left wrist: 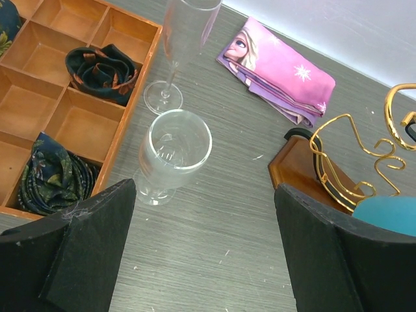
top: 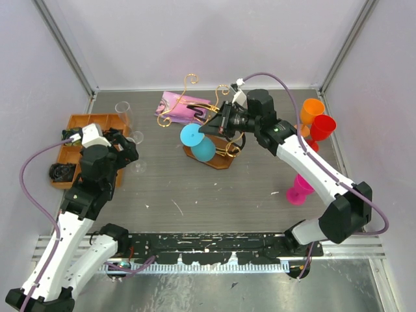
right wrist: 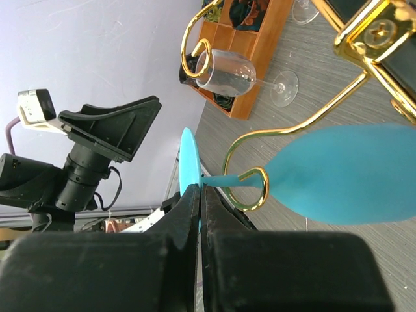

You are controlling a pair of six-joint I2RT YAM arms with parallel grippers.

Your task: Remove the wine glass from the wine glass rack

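A blue wine glass (top: 203, 151) hangs bowl-down on the gold wire rack (top: 170, 117), which stands on a brown wooden base (top: 220, 161). My right gripper (top: 211, 127) is shut on the edge of the glass's flat foot (right wrist: 188, 156). In the right wrist view the gripper (right wrist: 200, 192) pinches the foot, the blue stem passes by the curled scroll (right wrist: 234, 147) at the rail's end, and the bowl (right wrist: 351, 172) lies to the right. My left gripper (left wrist: 205, 195) is open and empty over the table, left of the rack base (left wrist: 292, 166).
An orange compartment tray (top: 78, 123) with dark cloth rolls sits at the left. A clear wine glass (left wrist: 174, 149) and a clear flute (left wrist: 181, 45) stand beside it. A pink pouch (top: 179, 104) lies behind the rack. Orange (top: 312, 109), red (top: 324, 126) and pink (top: 299, 189) cups stand at the right.
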